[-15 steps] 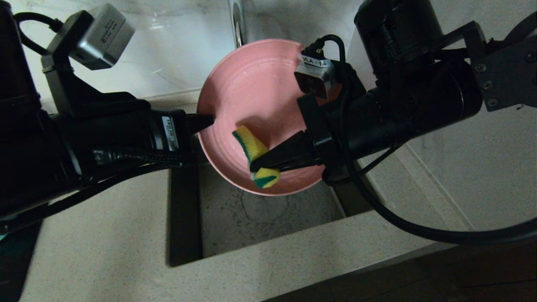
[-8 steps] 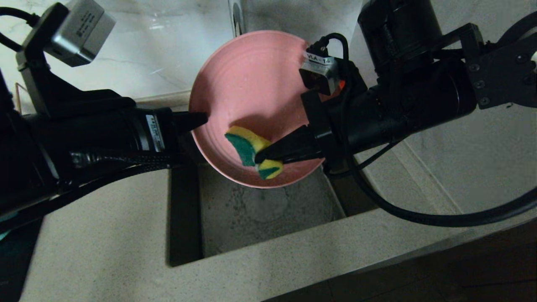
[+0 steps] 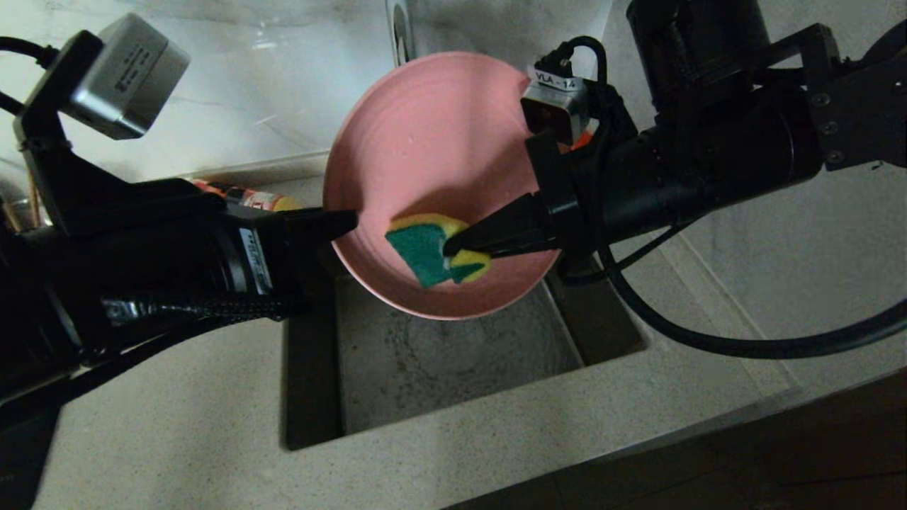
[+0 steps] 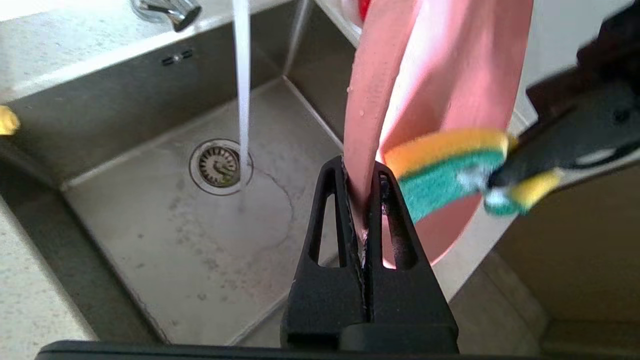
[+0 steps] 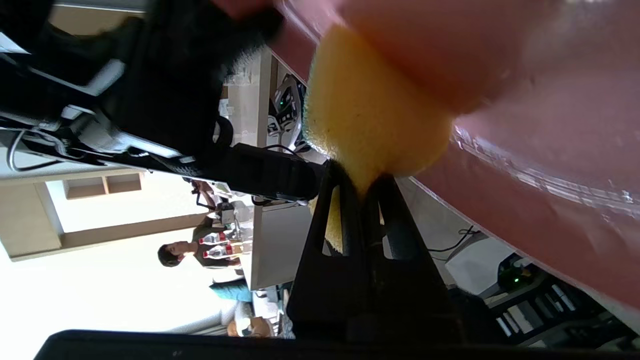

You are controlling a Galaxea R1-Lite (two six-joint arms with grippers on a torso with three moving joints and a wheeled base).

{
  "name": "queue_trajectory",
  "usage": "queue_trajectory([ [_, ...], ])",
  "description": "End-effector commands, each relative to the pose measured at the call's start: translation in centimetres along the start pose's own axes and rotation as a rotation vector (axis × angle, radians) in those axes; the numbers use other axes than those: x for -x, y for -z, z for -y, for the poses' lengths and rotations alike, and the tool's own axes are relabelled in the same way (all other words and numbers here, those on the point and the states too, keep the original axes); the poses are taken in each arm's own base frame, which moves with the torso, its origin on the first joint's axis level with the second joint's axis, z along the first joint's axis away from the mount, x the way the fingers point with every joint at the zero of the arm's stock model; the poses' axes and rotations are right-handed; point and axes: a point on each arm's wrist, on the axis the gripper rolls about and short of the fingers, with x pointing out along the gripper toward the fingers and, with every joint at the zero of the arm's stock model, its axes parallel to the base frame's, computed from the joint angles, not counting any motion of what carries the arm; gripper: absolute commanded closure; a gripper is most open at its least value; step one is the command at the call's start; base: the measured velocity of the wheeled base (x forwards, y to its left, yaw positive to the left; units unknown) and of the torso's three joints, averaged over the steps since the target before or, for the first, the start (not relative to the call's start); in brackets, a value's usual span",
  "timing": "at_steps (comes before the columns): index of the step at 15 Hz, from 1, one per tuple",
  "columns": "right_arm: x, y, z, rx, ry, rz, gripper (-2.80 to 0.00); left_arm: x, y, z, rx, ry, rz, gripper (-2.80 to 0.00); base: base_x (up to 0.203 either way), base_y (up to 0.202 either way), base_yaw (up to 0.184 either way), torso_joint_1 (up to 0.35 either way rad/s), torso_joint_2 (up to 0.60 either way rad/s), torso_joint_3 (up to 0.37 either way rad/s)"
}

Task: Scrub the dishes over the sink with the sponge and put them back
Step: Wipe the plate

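A pink plate is held tilted on edge over the sink. My left gripper is shut on its left rim; in the left wrist view the rim of the plate is pinched between the jaws of that gripper. My right gripper reaches in from the right, shut on the sponge, which presses against the lower inside of the plate with its green face towards the head camera. In the right wrist view the yellow sponge bulges from the gripper against the plate.
Water runs from the tap onto the sink floor beside the drain strainer. A bottle with an orange-red label lies on the counter behind my left arm. Speckled countertop surrounds the sink.
The right gripper has slid the sponge up and to the right across the plate, turning its green face into view. The left arm has shifted the plate slightly.
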Motion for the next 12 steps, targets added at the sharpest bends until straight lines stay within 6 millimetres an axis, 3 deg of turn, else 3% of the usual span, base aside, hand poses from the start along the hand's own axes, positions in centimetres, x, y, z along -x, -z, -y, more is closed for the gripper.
queue_trajectory([
  [1, 1.2, -0.2, -0.5, 0.011, -0.001, 0.033, 0.0, 0.3, 0.9, 0.0, -0.008, -0.001, -0.029, 0.0, 0.0, 0.0, 0.0, 0.0, 0.0, 0.0],
  [7, 2.9, -0.2, -1.8, 0.04, -0.015, 0.073, 0.0, 0.4, 1.9, -0.2, -0.017, -0.016, -0.059, 0.0, 0.0, 0.0, 0.0, 0.0, 0.0, 0.0],
  [12, 2.7, 0.0, -2.0, 0.036, -0.022, 0.056, 0.0, -0.1, 1.5, 0.0, -0.021, -0.018, -0.052, 0.0, 0.0, 0.0, 0.0, 0.0, 0.0, 0.0],
])
